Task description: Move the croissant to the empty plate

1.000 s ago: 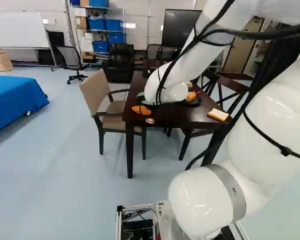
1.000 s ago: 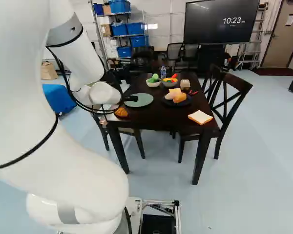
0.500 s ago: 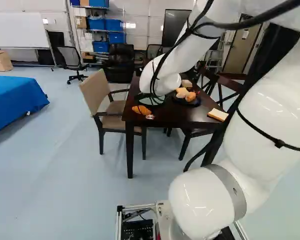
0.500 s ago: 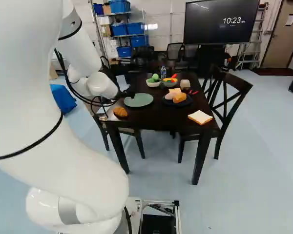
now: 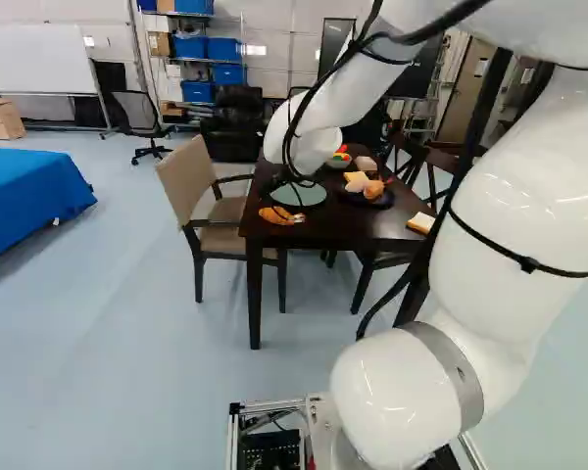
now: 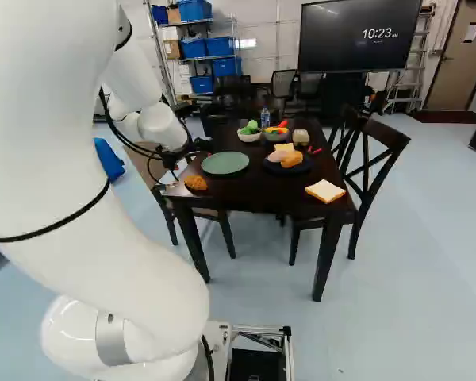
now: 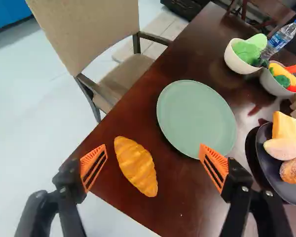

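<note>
Hanging spread over the dark brown table (image 7: 185,217): black two-fingered hand (image 6: 201,146)

Orange pads (image 7: 94,167) wide apart, nothing pinched. Golden-brown, crescent-like croissant (image 7: 136,165) lies on the table near its corner, ahead of the gap between the fingers. Round pale-green plate (image 7: 196,118) beside it, bare; not touching.

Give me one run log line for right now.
pincer: open, above table | croissant: on table, ungripped, beside plate | green plate: empty | transfer: not yet done
</note>
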Robot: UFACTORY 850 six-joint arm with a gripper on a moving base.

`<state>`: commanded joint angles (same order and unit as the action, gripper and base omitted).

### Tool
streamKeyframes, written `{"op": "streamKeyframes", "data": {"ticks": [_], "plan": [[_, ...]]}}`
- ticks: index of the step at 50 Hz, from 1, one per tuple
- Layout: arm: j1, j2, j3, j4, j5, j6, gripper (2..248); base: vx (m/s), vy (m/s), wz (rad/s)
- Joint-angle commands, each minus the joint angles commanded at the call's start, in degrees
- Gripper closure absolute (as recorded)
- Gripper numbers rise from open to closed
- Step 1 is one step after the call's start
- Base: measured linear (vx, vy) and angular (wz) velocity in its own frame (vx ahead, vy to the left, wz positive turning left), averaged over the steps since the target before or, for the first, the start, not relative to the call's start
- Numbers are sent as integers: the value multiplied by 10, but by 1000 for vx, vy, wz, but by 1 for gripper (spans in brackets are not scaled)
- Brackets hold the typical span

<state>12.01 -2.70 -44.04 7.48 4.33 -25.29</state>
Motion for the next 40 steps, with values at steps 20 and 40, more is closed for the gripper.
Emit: {"op": "streamKeyframes", "data": {"ticks": [20, 40], "plan": [[9, -31, -62, 33, -78, 0, 3, 0, 0, 0], [6, -26, -86, 63, -157, 0, 3, 0, 0, 0]]}}
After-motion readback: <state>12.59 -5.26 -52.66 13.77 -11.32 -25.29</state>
